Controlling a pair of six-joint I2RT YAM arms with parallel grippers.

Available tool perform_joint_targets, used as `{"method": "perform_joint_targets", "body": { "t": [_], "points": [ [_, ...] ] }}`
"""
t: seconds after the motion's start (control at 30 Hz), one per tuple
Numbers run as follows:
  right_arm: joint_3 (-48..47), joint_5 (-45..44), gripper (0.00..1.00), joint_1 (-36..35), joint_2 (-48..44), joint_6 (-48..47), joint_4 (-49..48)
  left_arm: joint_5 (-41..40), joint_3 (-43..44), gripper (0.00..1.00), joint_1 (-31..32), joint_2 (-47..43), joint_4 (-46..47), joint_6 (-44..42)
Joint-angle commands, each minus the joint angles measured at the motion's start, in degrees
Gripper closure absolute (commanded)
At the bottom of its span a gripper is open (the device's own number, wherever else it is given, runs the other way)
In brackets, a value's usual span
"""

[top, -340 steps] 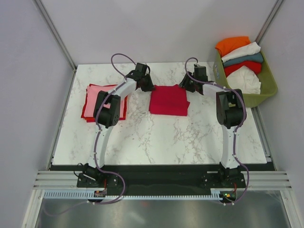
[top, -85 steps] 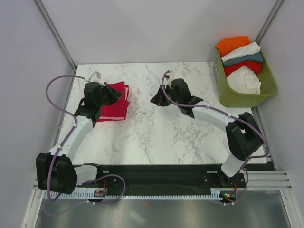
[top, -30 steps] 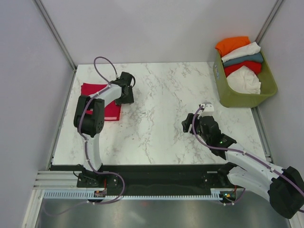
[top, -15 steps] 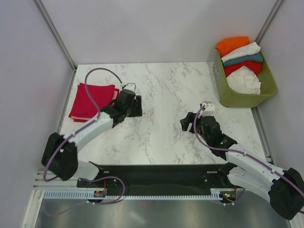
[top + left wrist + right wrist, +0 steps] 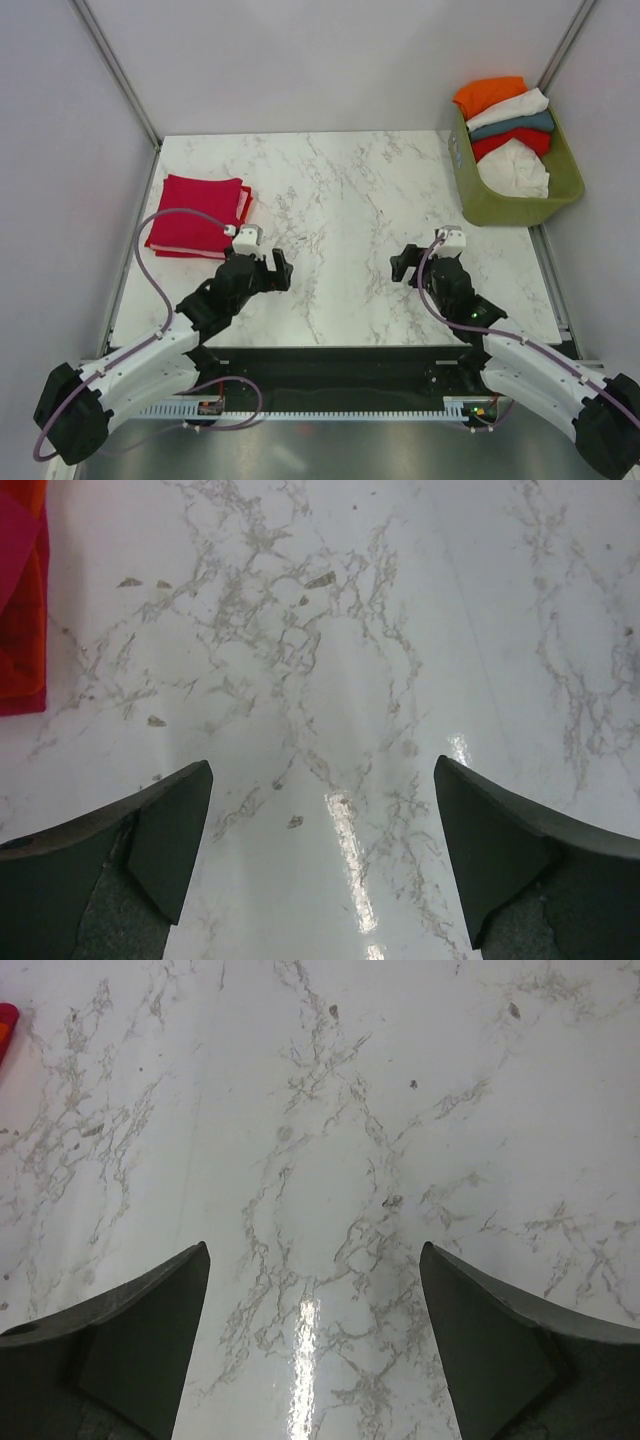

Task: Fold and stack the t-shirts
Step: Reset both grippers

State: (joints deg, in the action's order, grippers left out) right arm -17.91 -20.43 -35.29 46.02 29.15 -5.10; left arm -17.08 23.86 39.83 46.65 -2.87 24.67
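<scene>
A folded crimson t-shirt (image 5: 195, 215) lies at the table's far left, with a pink t-shirt's edge (image 5: 244, 205) showing under its right side. The left wrist view catches that stack's corner (image 5: 20, 600) at its left edge. My left gripper (image 5: 277, 270) hangs open over bare marble to the stack's right and nearer me, its jaws (image 5: 320, 840) wide apart with nothing between them. My right gripper (image 5: 405, 264) is also open and empty over the marble (image 5: 315, 1330). Orange (image 5: 488, 95), white (image 5: 512, 107), teal (image 5: 512, 125) and red (image 5: 512, 142) t-shirts sit in the basket.
The olive-green basket (image 5: 472, 205) stands off the table's far right corner, with a crumpled white shirt (image 5: 520, 172) at its front. Grey walls close in the left, back and right. Both arm bases sit at the near edge.
My left gripper drew back from the crimson stack toward the near edge and opened wider. The right gripper shifted slightly toward the near edge and stayed open. The stack lies still.
</scene>
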Motion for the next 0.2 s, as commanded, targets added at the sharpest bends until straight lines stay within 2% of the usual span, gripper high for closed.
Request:
{"method": "perform_joint_targets", "body": {
  "t": [0.0, 0.07, 0.17],
  "points": [
    [1.73, -2.34, 0.05, -0.04, -2.86, -0.85, -2.09, -7.68, -1.18, 0.00, -0.11, 0.10, 0.59, 2.92],
    [2.62, -1.64, 0.05, -0.04, -3.30, -0.85, -3.42, -9.45, -1.27, 0.00, -0.19, 1.24, -0.64, 3.72],
    [2.71, -0.75, 0.04, 0.04, -2.95, -1.28, -4.39, -7.62, -1.62, 0.00, -0.11, 0.29, 0.92, 3.73]
  ]
}}
